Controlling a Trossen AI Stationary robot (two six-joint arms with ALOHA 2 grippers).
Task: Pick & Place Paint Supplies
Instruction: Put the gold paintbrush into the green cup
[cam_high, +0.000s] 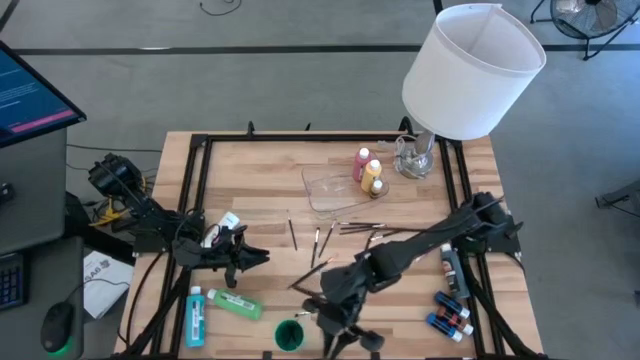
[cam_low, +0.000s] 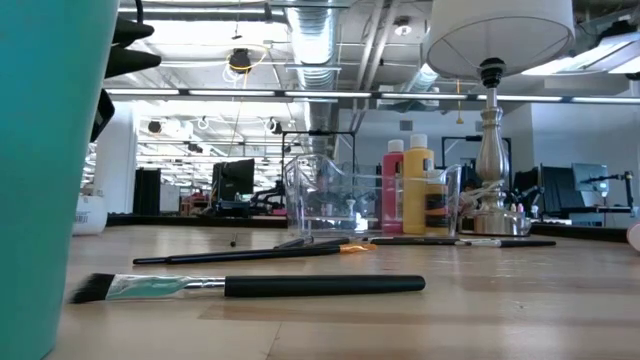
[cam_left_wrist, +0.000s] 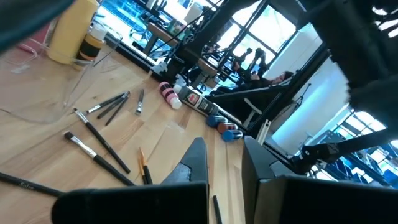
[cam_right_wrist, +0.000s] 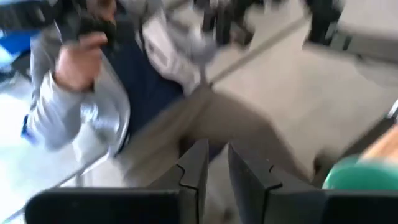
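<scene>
Several thin brushes (cam_high: 335, 235) lie scattered on the wooden table's middle; one flat brush (cam_low: 260, 287) lies nearest the front. A pink bottle (cam_high: 362, 163) and a yellow bottle (cam_high: 373, 180) stand upright at the clear tray's (cam_high: 330, 190) far right corner. A green bottle (cam_high: 237, 304) and a teal bottle (cam_high: 195, 316) lie on their sides at the near left. Small bottles (cam_high: 450, 315) lie at the near right. My left gripper (cam_high: 255, 257) (cam_left_wrist: 224, 165) hovers shut, left of the brushes, holding nothing. My right gripper (cam_high: 345, 338) (cam_right_wrist: 217, 162) hangs raised by the near edge, beside the green cup (cam_high: 290, 335).
A big white lamp (cam_high: 470, 70) stands at the far right corner, its base (cam_high: 415, 155) next to the tray. Black frame rails (cam_high: 195, 200) run along the table's sides. A person (cam_right_wrist: 124, 93) sits beyond the near edge. Bare wood lies between tray and brushes.
</scene>
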